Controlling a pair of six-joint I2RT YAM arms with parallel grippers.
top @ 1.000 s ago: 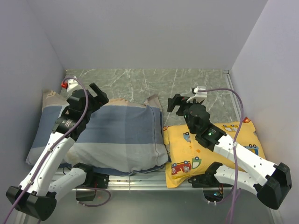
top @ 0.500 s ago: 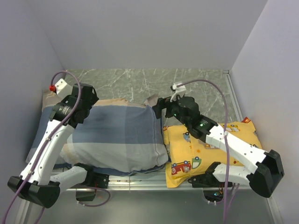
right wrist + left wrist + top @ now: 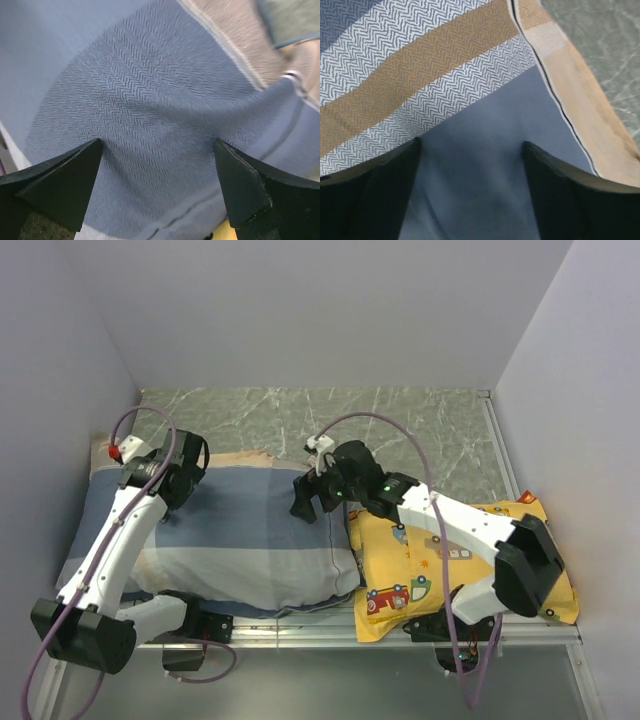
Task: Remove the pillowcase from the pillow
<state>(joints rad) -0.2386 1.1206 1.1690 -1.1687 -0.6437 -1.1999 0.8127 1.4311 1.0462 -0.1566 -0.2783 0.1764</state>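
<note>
The striped blue and grey pillowcase (image 3: 250, 540) lies plump on the left of the table, with its beige edging along the far side. The white pillow is hidden inside it. My left gripper (image 3: 188, 472) is open, fingers down on the blue cloth near the far left corner. In the left wrist view the gripper (image 3: 470, 155) straddles blue cloth (image 3: 480, 115), with the beige edging (image 3: 585, 115) to its right. My right gripper (image 3: 305, 502) is open over the pillowcase's far right end. In the right wrist view it (image 3: 157, 150) presses on grey-blue herringbone cloth (image 3: 150, 90).
A yellow cartoon-vehicle pillow (image 3: 470, 560) lies on the right against the pillowcase's right end, under my right arm. The grey marbled table (image 3: 420, 420) runs to the back wall. Walls close in on the left and right. A metal rail (image 3: 300, 638) edges the front.
My right arm swung left from above the yellow pillow onto the pillowcase's right end. My left gripper came down and to the left onto the far left of the pillowcase.
</note>
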